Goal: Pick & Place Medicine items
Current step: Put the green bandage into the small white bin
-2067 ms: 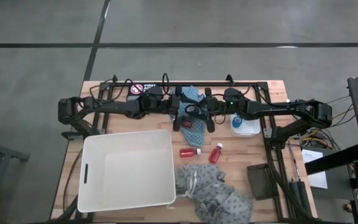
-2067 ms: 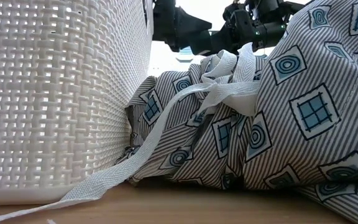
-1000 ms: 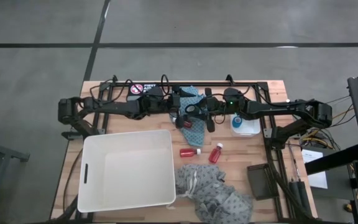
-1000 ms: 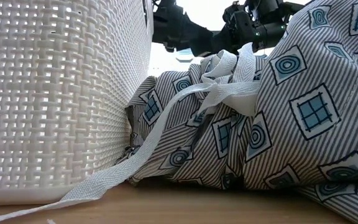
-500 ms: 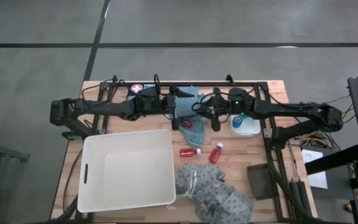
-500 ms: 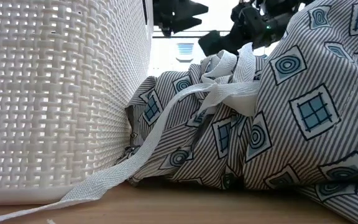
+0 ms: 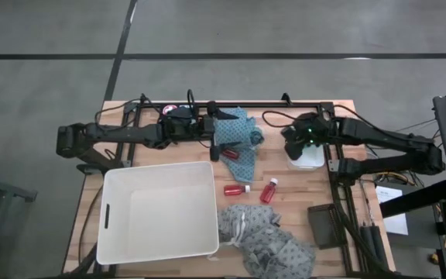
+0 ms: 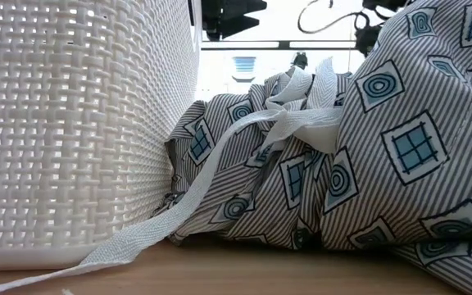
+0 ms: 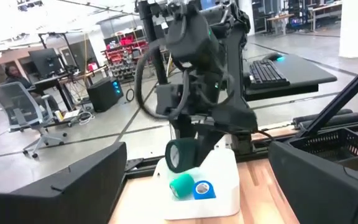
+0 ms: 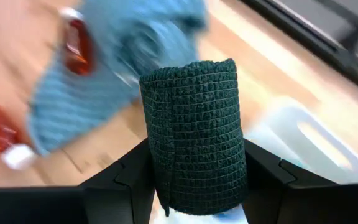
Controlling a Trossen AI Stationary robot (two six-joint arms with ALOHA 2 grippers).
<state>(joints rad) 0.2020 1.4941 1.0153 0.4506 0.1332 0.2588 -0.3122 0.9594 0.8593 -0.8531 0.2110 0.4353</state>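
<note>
- Dark green ribbed bandage roll (image 10: 194, 134) is pinched upright between the right gripper (image 10: 197, 180) fingers, above the shallow white plastic tray (image 7: 310, 159) near the wooden table's (image 7: 339, 116) far right edge.
- Teal-green roll (image 9: 182, 184) and a blue round piece (image 9: 204, 189) lie in that tray.
- Left gripper (image 7: 217, 138), fingers spread wide, hovers by the blue patterned cloth (image 7: 242, 139) at the far edge.
- Two small red bottles with white caps (image 7: 236, 189) lie mid-table, beside the white woven basket (image 7: 114, 203).
</note>
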